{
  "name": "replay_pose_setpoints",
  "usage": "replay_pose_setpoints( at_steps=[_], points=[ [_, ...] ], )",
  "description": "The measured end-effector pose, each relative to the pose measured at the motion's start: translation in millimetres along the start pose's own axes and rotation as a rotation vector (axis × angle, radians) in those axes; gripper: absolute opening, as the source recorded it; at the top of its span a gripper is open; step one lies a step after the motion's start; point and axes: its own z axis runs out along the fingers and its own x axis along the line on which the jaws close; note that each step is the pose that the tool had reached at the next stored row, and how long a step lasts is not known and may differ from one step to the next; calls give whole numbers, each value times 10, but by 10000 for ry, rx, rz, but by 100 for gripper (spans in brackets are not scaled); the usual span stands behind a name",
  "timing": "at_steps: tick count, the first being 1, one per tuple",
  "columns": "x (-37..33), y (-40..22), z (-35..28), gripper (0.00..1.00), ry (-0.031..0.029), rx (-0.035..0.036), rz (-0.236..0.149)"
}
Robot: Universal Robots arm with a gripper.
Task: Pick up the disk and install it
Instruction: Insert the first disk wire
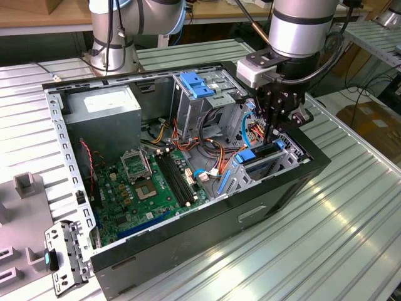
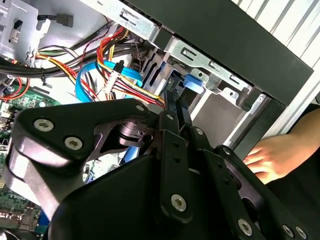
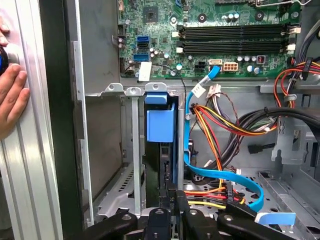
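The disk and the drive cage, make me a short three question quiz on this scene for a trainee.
1. True or false: the disk lies flat on the motherboard.
2. The hand is nearest to: A) the power supply, B) the drive cage, C) the loose bracket outside the case.
3. What colour is the flat cable running beside the drive cage?

Key: 1. False, it stands on edge in the drive cage. 2. B. 3. Blue.
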Motion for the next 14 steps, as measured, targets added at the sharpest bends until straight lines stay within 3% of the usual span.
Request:
replay_pose_setpoints(
  at_steps=[1, 2, 7, 14],
  points=[
    [102, -10, 36, 16, -192, -8, -15],
    [75, -8, 32, 16, -194, -8, -15],
    [67, -6, 30, 16, -188, -13, 16],
    [66, 4, 30, 16, -236, 20, -224]
  ],
)
